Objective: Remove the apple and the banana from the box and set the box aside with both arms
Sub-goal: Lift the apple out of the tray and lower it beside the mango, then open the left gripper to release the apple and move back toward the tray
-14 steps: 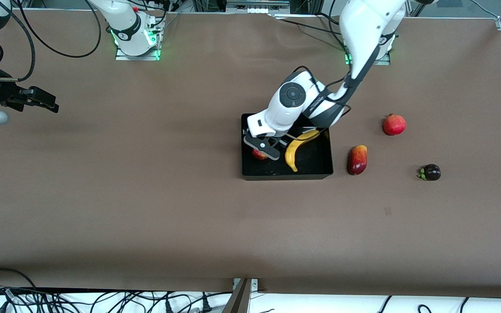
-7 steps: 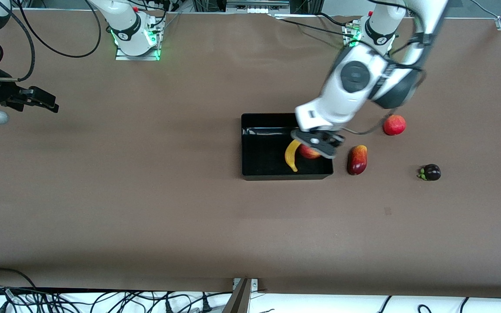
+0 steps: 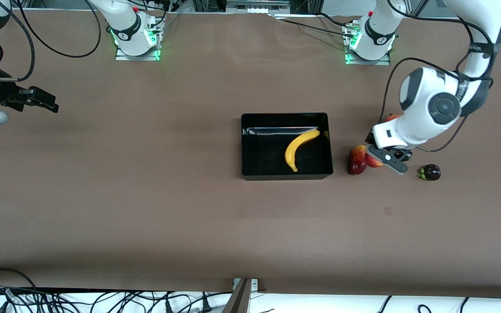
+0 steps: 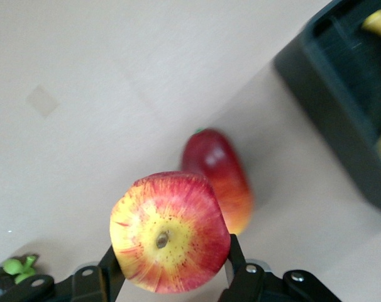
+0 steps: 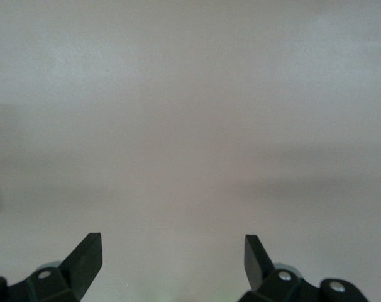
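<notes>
Now out of the box (image 3: 250, 143), the apple (image 4: 168, 233) sits clamped in the left gripper (image 3: 383, 160) over the table beside a mango-like fruit (image 3: 356, 160); banana (image 3: 300, 147) remains boxed; the right gripper (image 5: 171, 261) waits, jaws spread.

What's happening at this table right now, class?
The left gripper holds the apple in the air, outside the box, over the table beside a red-and-yellow mango-like fruit. The banana lies in the box. A dark purple fruit sits toward the left arm's end. The right gripper waits, open, over bare table at the right arm's end.
</notes>
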